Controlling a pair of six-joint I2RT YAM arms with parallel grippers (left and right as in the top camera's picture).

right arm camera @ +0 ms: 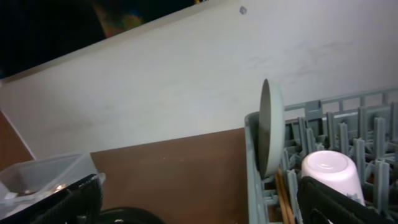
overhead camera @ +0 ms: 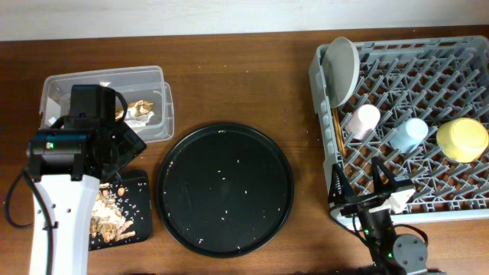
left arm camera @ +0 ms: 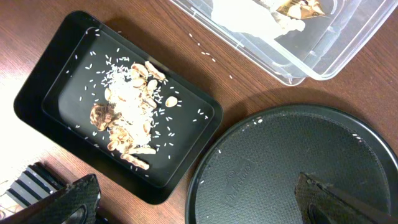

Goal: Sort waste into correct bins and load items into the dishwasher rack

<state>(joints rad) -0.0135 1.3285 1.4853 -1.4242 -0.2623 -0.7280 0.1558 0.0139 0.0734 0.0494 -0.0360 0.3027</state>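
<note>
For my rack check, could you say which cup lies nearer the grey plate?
The pink cup, next to the grey plate; the blue cup lies farther right, beside the yellow bowl.

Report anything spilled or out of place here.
Loose white rice grains lie on the bare wooden table beside the clear plastic tub, and more dot the large round black tray. Nothing else looks askew.

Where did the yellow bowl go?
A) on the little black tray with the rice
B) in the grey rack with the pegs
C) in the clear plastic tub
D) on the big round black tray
B: the yellow bowl sits among the pegs of the dishwasher rack, right beside the blue cup.
</note>
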